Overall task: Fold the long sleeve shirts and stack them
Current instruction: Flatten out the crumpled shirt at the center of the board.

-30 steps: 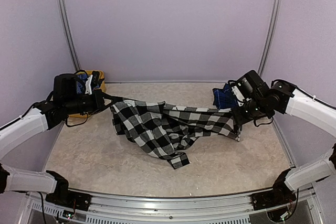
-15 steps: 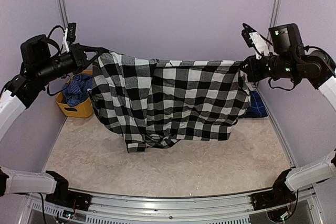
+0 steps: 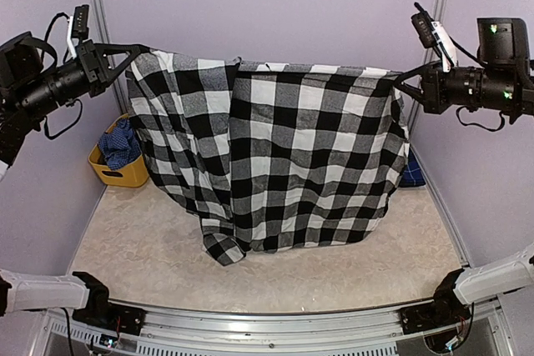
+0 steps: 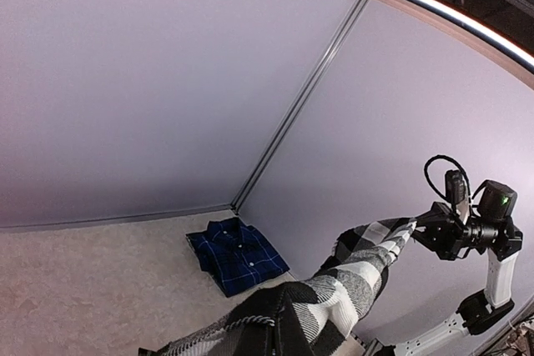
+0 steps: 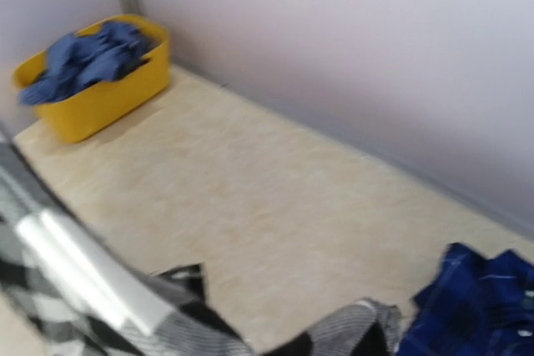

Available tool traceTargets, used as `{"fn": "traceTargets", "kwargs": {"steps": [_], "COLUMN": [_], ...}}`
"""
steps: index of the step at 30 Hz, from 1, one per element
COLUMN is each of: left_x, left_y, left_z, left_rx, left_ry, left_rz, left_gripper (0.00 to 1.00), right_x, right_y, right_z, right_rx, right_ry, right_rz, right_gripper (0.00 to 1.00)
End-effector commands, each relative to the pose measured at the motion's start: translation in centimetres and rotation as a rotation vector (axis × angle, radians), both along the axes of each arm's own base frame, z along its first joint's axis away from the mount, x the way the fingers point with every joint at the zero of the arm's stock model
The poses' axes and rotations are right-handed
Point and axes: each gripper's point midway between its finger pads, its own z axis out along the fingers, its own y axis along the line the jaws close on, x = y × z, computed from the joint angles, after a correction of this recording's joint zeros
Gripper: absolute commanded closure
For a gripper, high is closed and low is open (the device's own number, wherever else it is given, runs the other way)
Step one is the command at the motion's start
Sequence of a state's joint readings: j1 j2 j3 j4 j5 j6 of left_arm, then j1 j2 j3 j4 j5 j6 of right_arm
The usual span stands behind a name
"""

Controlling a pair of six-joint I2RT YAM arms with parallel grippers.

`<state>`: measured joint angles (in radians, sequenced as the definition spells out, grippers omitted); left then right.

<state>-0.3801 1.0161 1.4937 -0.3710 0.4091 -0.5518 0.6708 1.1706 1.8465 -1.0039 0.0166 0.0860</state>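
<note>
The black-and-white check shirt (image 3: 275, 156) hangs spread wide between both arms, high above the table; its lower hem dangles near the table top. My left gripper (image 3: 133, 54) is shut on its upper left corner. My right gripper (image 3: 399, 85) is shut on its upper right corner. The check cloth also fills the bottom of the left wrist view (image 4: 334, 298) and of the right wrist view (image 5: 100, 306). The navy plaid shirt (image 4: 238, 253) lies folded at the table's far right corner; it also shows in the right wrist view (image 5: 480, 306) and, partly, in the top view (image 3: 411, 174).
A yellow bin (image 3: 125, 171) with blue cloth (image 3: 121, 143) in it stands at the far left of the table; it also shows in the right wrist view (image 5: 104, 89). Purple walls close in the back and both sides.
Both arms have lifted the check shirt from the table to full height and pulled it wider apart, so it now hangs as a flat sheet.
</note>
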Motion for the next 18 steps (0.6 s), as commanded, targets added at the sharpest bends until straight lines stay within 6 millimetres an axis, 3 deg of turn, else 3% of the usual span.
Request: {"fn": "traceTargets", "kwargs": {"steps": [1,4,11,18], "left_x": [-4.0,-6.8,-13.1,-16.4], "left_y": [1.8,2.5,4.9,5.3], "left_z": [1.6,2.4,5.1,7.8], "left_rx": [-0.022,-0.057,-0.113,-0.109], "left_ry": [-0.051,-0.068,-0.146,-0.226], "left_rz": [0.023,-0.003,-0.031,-0.073], "left_gripper": [1.0,1.0,1.0,1.0], "right_x": [-3.8,-6.3,-12.2,-14.5], "right_y": [0.3,0.8,0.2,0.0], "right_z": [0.3,0.4,3.9,6.0], "right_rx": [0.044,0.088,0.242,0.317], "right_ry": [0.026,0.046,0.0,-0.03], "right_rz": [0.148,0.251,0.433,0.519], "right_gripper": [1.0,1.0,1.0,1.0]}}
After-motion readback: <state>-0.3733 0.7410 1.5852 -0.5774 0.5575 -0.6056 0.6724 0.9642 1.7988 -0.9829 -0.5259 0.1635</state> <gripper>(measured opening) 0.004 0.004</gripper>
